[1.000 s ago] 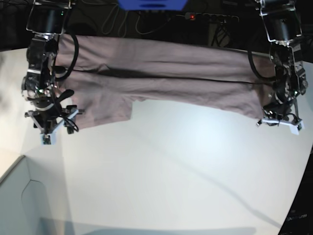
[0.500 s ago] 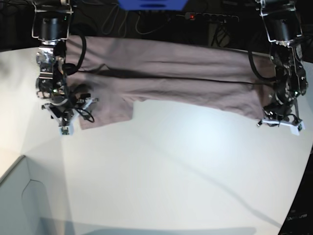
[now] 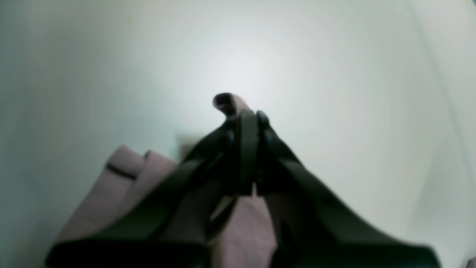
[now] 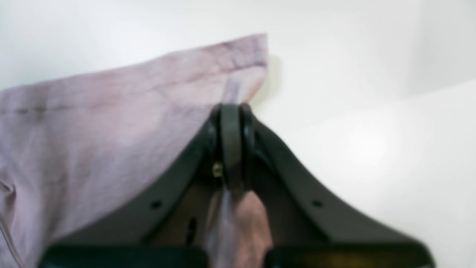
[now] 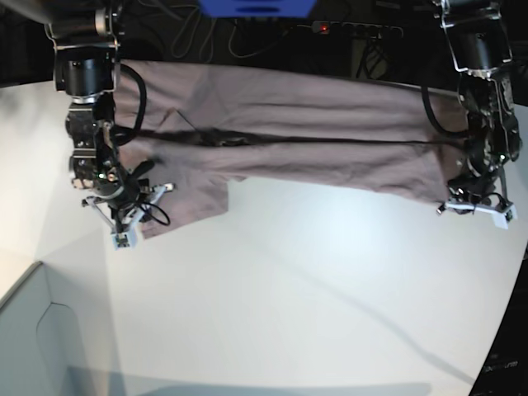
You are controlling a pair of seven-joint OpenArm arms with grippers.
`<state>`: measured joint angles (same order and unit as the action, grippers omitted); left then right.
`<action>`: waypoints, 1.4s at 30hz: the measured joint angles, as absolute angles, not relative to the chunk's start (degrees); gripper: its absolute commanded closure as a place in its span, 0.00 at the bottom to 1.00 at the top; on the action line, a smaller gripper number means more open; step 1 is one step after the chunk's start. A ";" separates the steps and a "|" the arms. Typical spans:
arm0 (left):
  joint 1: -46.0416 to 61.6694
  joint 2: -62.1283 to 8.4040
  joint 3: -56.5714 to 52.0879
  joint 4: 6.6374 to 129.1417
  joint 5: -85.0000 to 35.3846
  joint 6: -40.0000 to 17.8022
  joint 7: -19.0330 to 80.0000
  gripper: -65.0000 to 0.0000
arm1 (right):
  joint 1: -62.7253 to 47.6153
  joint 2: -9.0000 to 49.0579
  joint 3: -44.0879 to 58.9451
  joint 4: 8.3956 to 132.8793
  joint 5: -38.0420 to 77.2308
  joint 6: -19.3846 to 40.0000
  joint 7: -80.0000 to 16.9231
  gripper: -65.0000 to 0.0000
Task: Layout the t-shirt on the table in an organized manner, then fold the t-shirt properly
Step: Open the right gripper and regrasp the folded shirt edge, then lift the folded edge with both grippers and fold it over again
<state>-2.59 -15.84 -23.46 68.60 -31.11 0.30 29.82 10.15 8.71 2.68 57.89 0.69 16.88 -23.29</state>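
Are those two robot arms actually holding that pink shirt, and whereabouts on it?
Yes. Both grip the t-shirt: the right gripper pinches a hemmed corner, the left gripper pinches a small fold at the opposite end.

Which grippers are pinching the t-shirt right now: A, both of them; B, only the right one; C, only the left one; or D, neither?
A: in the wrist views the left gripper is shut on a fold of the t-shirt, and the right gripper is shut on its hemmed corner, just above the table.
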 measured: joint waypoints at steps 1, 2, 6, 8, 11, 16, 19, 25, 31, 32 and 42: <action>-2.59 -15.99 -23.46 68.60 -31.11 0.32 29.87 1.00 | 10.31 8.75 2.66 58.54 0.40 16.88 -24.27 1.00; -2.59 -16.03 -23.46 68.60 -31.11 0.32 29.85 1.00 | 10.15 8.93 2.48 59.70 0.23 16.91 -25.74 1.00; -3.25 -15.97 -23.44 68.69 -31.18 0.25 30.15 1.00 | 8.47 9.37 2.76 66.04 -1.13 17.12 -28.56 1.00; -3.70 -16.01 -23.46 69.56 -31.09 0.25 30.02 1.00 | 8.56 9.50 2.83 69.47 -1.19 17.10 -28.80 1.00; -4.36 -15.70 -24.91 71.57 -31.35 0.19 30.26 1.00 | 9.67 9.41 2.81 74.63 -0.73 17.12 -27.90 1.00; -4.43 -15.73 -27.94 73.52 -31.14 0.25 29.87 1.00 | 10.76 8.32 3.01 79.35 -1.06 17.12 -28.71 1.00; -4.36 -15.68 -28.01 73.52 -31.11 0.25 30.06 1.00 | 11.25 7.62 2.81 81.91 -0.60 17.10 -28.42 1.00; -4.38 -15.86 -29.12 73.52 -31.11 0.23 30.00 1.00 | 9.76 7.40 2.94 84.40 -0.58 17.10 -27.97 1.00; -5.61 -15.86 -28.42 73.08 -31.11 -1.67 25.04 1.00 | 2.66 6.94 2.94 90.06 -0.84 17.10 -28.84 1.00; -5.61 -15.88 -28.45 73.08 -30.85 -4.51 23.88 1.00 | 1.63 6.96 2.98 91.48 -0.75 17.10 -28.51 1.00; -11.27 -15.55 -28.82 61.93 -30.35 -18.37 22.41 1.00 | -7.46 3.73 8.62 102.48 -0.56 17.12 -28.36 1.00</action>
<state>-11.27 -15.55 -28.82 61.93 -30.35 -18.37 22.41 -7.46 3.73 8.62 102.48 -0.56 17.12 -28.36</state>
